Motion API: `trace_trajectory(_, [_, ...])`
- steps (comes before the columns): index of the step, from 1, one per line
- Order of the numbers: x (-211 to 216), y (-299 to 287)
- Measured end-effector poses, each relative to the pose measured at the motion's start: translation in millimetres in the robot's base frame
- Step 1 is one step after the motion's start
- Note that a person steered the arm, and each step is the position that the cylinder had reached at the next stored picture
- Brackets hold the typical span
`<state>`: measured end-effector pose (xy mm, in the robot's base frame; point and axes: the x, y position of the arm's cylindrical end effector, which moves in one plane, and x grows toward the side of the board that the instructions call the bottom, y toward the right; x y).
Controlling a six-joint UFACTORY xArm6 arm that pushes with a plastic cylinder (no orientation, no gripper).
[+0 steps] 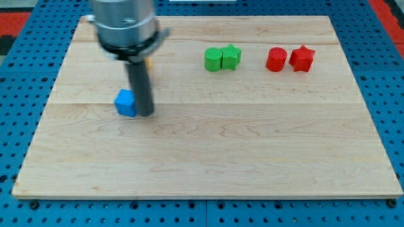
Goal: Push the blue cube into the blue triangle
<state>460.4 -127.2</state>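
Note:
A blue cube (126,103) sits on the wooden board (208,157) at the view's left, about halfway up. My tip (145,114) stands right against the cube's right side. I see no blue triangle; the arm's body (125,25) covers the board's upper left. A sliver of a yellow or orange block (149,62) shows just behind the rod.
A green cylinder (213,59) and a green star (231,57) touch each other at the view's top centre. A red cylinder (276,60) and a red star (302,58) sit side by side at the top right. A blue pegboard (391,94) surrounds the board.

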Motion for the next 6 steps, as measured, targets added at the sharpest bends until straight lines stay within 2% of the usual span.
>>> trace_trajectory(1, [8,-13])
trace_trajectory(2, [27,-53])
trace_trajectory(3, [27,-95])
trace_trajectory(5, [-13,-42])
trace_trajectory(6, [-15,-19])
